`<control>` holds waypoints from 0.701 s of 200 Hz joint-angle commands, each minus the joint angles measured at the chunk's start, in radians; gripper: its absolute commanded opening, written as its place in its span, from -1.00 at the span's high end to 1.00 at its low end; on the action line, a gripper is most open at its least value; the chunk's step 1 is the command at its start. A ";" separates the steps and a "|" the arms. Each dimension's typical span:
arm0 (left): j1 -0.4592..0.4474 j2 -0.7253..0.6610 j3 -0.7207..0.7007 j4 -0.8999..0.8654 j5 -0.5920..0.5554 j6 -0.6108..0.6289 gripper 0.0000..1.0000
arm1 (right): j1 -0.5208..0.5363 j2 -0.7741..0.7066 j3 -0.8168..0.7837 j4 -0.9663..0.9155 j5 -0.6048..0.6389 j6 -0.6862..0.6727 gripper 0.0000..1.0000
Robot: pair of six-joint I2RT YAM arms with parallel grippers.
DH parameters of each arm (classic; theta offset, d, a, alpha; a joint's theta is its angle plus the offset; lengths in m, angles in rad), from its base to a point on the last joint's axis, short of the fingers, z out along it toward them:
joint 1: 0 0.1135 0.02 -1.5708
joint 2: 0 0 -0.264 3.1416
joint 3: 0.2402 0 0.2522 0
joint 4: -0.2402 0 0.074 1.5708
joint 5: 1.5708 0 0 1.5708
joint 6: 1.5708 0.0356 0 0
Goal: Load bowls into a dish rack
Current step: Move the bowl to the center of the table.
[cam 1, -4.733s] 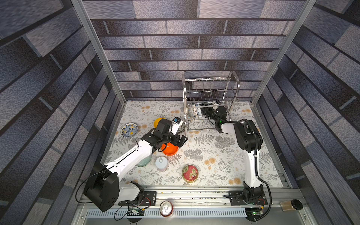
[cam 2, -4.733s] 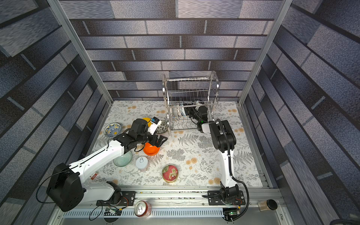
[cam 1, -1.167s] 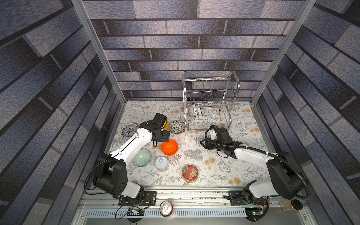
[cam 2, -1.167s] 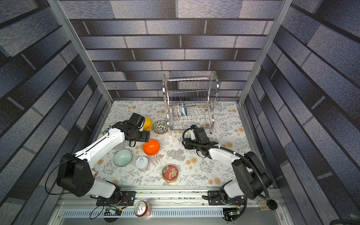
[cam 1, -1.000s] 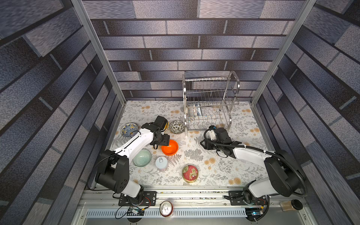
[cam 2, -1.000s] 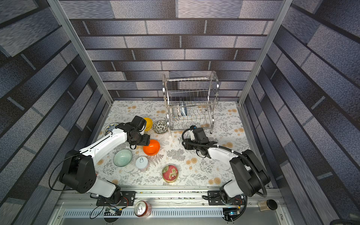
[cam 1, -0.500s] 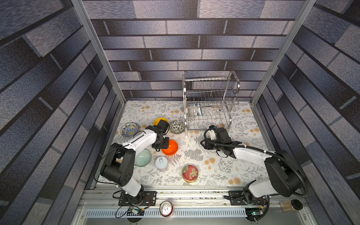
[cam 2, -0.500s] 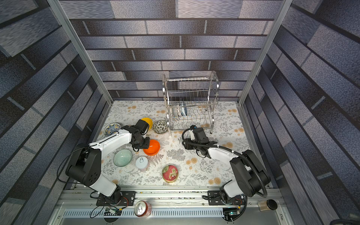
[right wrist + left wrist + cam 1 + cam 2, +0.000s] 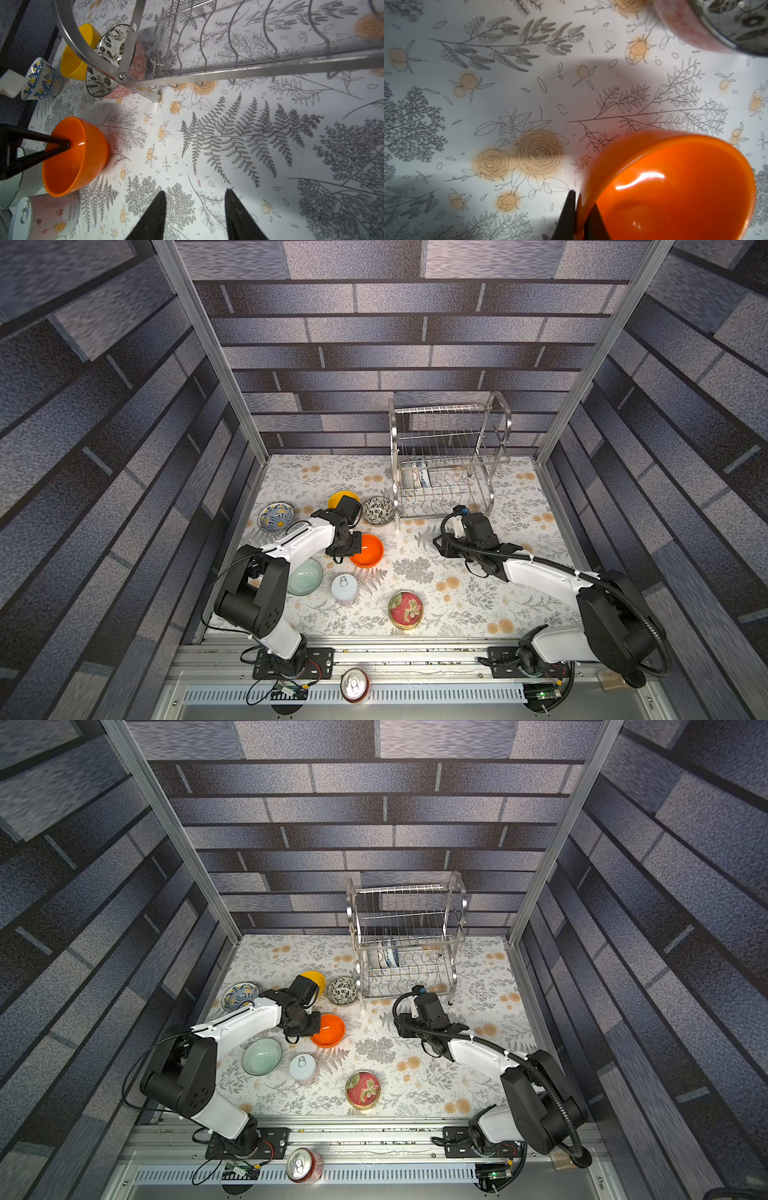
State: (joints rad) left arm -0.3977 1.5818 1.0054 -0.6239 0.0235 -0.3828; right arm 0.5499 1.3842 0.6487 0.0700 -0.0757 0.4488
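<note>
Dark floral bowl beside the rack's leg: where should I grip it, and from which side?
On the dark floral bowl, pinch the rim from above, one finger inside, one outside, at the edge nearest the arm bases. It sits upright, mouth up; the dish rack leg crowds one side and the yellow bowl the other, so that edge probably has most room.

1. Grey-blue brick-print walls [image 9: 374, 344] are closing in on three sides.
2. Aluminium posts [image 9: 217, 364] are framing the back corners.
3. A floral sheet [image 9: 457, 614] is covering the tabletop, and soft light is glinting off it.
</note>
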 commanded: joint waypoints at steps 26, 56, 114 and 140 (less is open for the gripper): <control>-0.046 -0.094 0.004 -0.019 -0.001 -0.019 0.83 | 0.005 -0.049 -0.006 -0.081 0.152 0.070 0.06; -0.088 -0.132 -0.008 -0.022 0.009 -0.042 0.86 | 0.004 -0.082 -0.020 -0.103 0.212 0.109 0.07; -0.209 -0.134 0.009 0.007 0.013 -0.116 0.87 | -0.054 -0.177 -0.066 -0.167 0.281 0.189 0.07; -0.287 -0.088 0.063 0.002 0.000 -0.126 0.87 | -0.101 -0.249 -0.109 -0.192 0.286 0.232 0.06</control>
State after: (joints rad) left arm -0.6304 1.4651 1.0058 -0.6247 0.0254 -0.4747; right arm 0.4843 1.1999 0.5797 -0.0605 0.1722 0.6189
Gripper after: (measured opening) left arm 0.093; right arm 0.467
